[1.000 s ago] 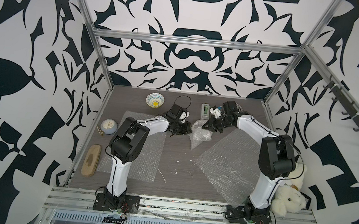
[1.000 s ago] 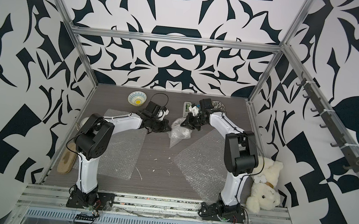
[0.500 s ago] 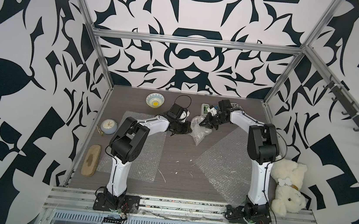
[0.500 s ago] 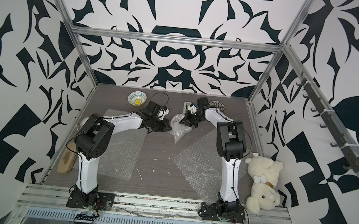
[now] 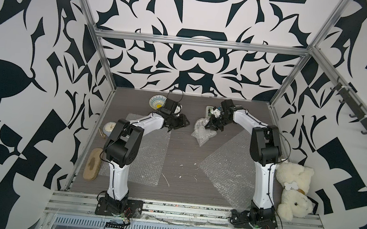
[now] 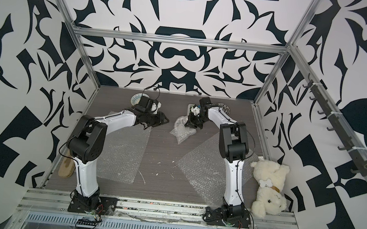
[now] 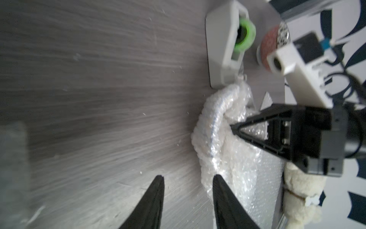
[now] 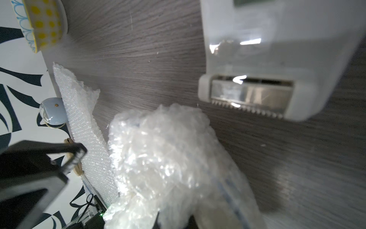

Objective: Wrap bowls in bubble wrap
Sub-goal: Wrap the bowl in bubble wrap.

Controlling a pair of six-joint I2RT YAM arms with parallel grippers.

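The worktop [image 5: 181,152] is shown in grey-brown with a fine wood grain. The walls [image 5: 194,69] are covered in white with large black leaf-like shapes. The bowl [image 8: 39,23] at 11 o'clock is painted with yellow dots and light blue scallops. The bubble wrap [image 7: 217,158] is seen clear, with a whitish shine. The tape dispenser [image 7: 217,59] is white and its roll core is green. The teddy bear [image 5: 295,189] at 4 o'clock is cream. The arms [image 5: 116,177] are coloured white and black.

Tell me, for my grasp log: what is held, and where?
The right gripper pinches a fold of the bubble wrap bundle; the left gripper holds nothing.
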